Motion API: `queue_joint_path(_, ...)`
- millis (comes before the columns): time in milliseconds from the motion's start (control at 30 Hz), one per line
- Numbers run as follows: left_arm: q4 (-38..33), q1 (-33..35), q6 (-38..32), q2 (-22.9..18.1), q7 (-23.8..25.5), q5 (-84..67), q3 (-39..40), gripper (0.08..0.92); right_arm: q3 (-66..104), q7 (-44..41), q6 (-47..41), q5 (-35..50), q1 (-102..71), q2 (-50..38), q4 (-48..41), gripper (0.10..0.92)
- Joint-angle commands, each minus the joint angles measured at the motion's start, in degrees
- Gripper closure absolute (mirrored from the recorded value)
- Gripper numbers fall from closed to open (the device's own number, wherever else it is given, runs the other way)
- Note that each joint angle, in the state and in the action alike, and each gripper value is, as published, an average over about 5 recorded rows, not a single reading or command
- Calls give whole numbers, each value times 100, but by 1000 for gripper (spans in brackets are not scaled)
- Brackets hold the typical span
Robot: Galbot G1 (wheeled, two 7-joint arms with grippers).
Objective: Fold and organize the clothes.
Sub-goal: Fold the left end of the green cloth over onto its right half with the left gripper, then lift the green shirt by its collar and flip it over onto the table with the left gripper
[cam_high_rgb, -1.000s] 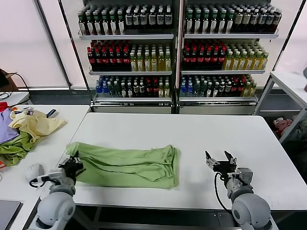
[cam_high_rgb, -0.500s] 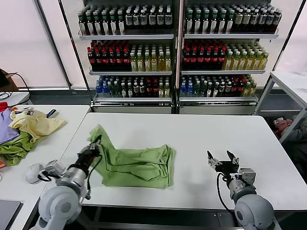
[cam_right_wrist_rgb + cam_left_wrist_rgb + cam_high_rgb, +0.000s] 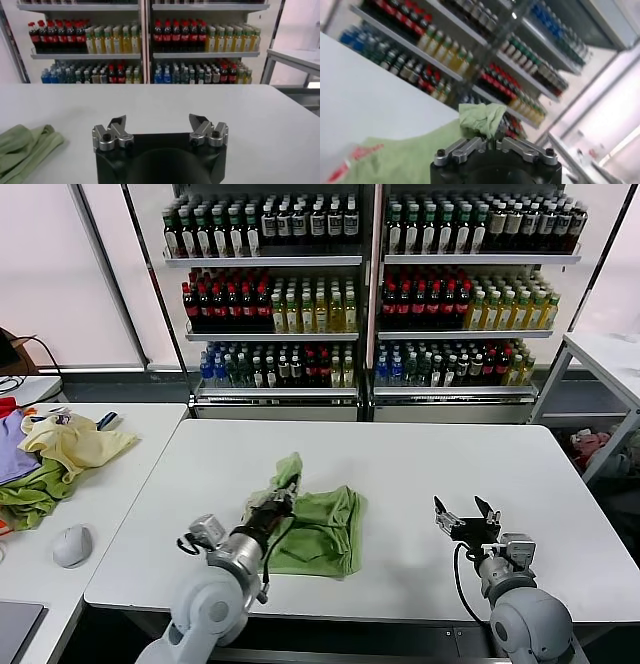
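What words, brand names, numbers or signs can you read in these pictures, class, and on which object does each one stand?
No text reads legibly.
Bottle labels on the shelves: too small to read.
Red-and-white print on the green shirt, held by the left gripper: blurred, unreadable.

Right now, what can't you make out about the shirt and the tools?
- Shirt buttons: head view, folded under its own cloth.
- Printed patch: left wrist view, blurred, cut by the frame edge.
- Left tool fingertips: head view, buried in the cloth it pinches.
- Most of the shirt: right wrist view, cut off at the edge; right tool holds nothing.
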Motion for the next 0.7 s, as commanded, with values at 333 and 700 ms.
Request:
queue_joint_path(333,216,-213,54,-222,1036,647,891,553,-73,-6,19,18,146,6,-171,203)
queue_joint_path(700,265,570,-618,271,454,2175,-396,236,-64,-13,46,60,198,-44,-207,203)
